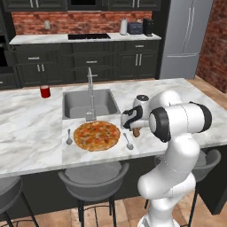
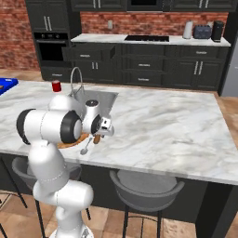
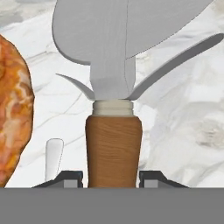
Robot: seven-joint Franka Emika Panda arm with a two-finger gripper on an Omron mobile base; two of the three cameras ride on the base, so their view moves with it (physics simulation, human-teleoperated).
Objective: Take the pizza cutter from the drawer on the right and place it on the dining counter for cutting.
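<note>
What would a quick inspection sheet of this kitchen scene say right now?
Surface: dining counter, white-grey marble, with inset sink and faucet.
Job's things: pizza cutter, brown handle clamped between the fingers, wheel over the marble beside the pizza.
Clutter: two silver utensils flanking the pizza; red cup.
Grippers: gripper shut on the handle.
Cables: nothing seen.
Surroundings: stools, dark cabinets, brick wall, fridge.

A pizza (image 1: 96, 135) lies before the sink (image 1: 90, 103), flanked by two spoons (image 1: 69, 137); a red cup (image 1: 45, 91) stands apart.
</note>
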